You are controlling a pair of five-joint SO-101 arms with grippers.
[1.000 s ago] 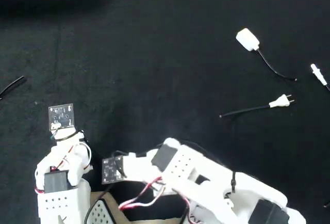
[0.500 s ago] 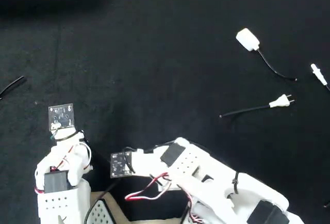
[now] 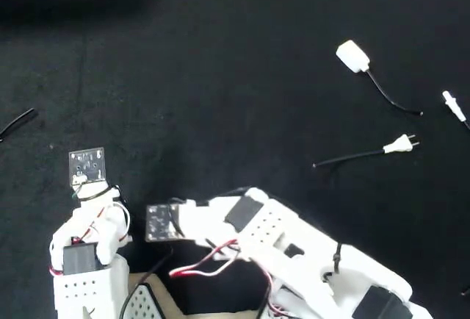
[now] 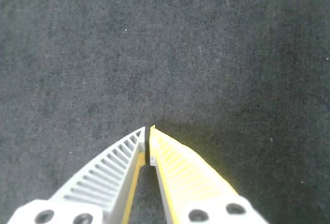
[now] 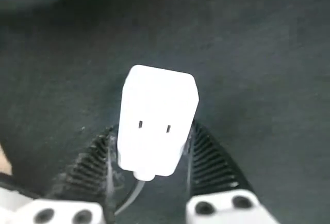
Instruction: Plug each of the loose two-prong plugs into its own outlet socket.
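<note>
Right wrist view, nearest to me: my right gripper (image 5: 153,131) is clamped on a white outlet socket (image 5: 157,113). Its black ribbed fingers (image 5: 93,164) press against the two sides of the block. The socket's face, with its two narrow slots, is turned toward the camera. A thin cable (image 5: 129,198) leaves its near end between the fingers. Black cloth (image 5: 268,53) lies beneath it.

My left gripper (image 4: 148,129) is closed, the tip of the grey finger (image 4: 111,170) meeting the tip of the yellow one (image 4: 180,170) just above the cloth.

From the high view, both my arms sit at the near edge of the table. My left arm (image 3: 88,238) is folded at the near left. My right arm (image 3: 272,242) angles across from the near right, with its wrist close beside the left arm.

Farther out on the right side, a white two-prong plug (image 3: 400,143) lies flat on the cloth. Its prongs point toward the right edge and its black cable (image 3: 345,159) trails back toward the middle.

Over at the left edge a black cable end (image 3: 18,122) shows.

Beyond the plug, at the right edge, lies a slim white plug piece (image 3: 453,104). I cannot make out its prongs.

Farthest away sits a rounded white block (image 3: 352,56) with its own black lead (image 3: 389,97) curving off to the right. All three white pieces lie well apart from both my grippers.
</note>
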